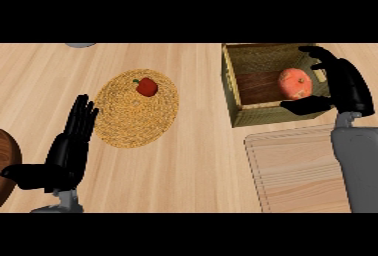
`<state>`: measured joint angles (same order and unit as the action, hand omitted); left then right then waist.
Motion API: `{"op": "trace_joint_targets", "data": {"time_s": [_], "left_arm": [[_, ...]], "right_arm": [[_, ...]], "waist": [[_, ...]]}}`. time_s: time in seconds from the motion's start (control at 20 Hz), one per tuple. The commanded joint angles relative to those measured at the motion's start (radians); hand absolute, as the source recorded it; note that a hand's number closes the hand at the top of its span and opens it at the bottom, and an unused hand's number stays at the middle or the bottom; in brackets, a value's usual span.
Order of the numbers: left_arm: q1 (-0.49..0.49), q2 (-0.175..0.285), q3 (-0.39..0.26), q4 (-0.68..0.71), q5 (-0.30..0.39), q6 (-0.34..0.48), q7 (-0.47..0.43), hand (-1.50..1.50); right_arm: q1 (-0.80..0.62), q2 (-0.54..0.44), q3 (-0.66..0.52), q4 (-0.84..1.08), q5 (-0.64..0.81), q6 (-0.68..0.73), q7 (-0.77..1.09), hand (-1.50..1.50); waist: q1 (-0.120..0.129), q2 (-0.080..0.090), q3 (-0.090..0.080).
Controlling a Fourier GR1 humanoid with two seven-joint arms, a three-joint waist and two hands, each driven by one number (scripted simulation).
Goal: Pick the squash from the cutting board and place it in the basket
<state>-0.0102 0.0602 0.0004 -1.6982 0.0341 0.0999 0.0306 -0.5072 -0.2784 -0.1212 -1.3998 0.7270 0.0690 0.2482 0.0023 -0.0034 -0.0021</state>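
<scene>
An orange squash (295,83) lies inside the woven basket (244,112) at the upper right, against the basket's right side. My right hand (347,85) hovers at the basket's right edge, fingers and thumb spread on either side of the squash without closing on it. The pale wooden cutting board (295,170) lies bare below the basket, partly under my right forearm. My left hand (70,145) rests open at the lower left, fingers pointing up.
A round straw mat (125,125) left of centre carries a red pepper (147,86). A dark brown round object (6,165) pokes in at the left edge. A grey item (80,45) shows at the top edge.
</scene>
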Motion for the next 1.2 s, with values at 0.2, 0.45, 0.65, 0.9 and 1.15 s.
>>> {"op": "trace_joint_targets", "data": {"time_s": [0.2, 0.45, 0.65, 0.9, 1.15], "left_arm": [[-0.001, -0.006, 0.003, 0.031, -0.015, 0.000, -0.032, 0.00], [-0.044, -0.011, 0.003, 0.055, -0.027, 0.013, -0.015, 0.00], [0.046, -0.008, -0.002, -0.012, -0.012, -0.005, -0.016, 0.00], [0.030, -0.055, -0.049, -0.008, -0.051, 0.037, -0.004, 0.00], [-0.007, -0.035, -0.011, 0.057, -0.042, 0.022, -0.051, 0.00]], "right_arm": [[0.032, -0.006, -0.077, -0.052, -0.080, -0.083, -0.122, -1.50], [-0.043, -0.049, -0.158, -0.054, -0.098, -0.132, -0.093, -1.50], [0.023, -0.069, -0.146, -0.233, -0.083, -0.068, 0.058, -1.50], [0.004, -0.138, -0.339, -0.255, -0.246, -0.041, 0.095, -1.50], [-0.023, -0.253, -0.444, -0.109, -0.391, 0.017, -0.027, -1.50]], "waist": [[-0.001, 0.003, 0.002], [-0.002, 0.004, 0.002], [-0.004, 0.000, 0.002], [-0.017, -0.003, 0.002], [-0.002, 0.004, 0.002]]}}
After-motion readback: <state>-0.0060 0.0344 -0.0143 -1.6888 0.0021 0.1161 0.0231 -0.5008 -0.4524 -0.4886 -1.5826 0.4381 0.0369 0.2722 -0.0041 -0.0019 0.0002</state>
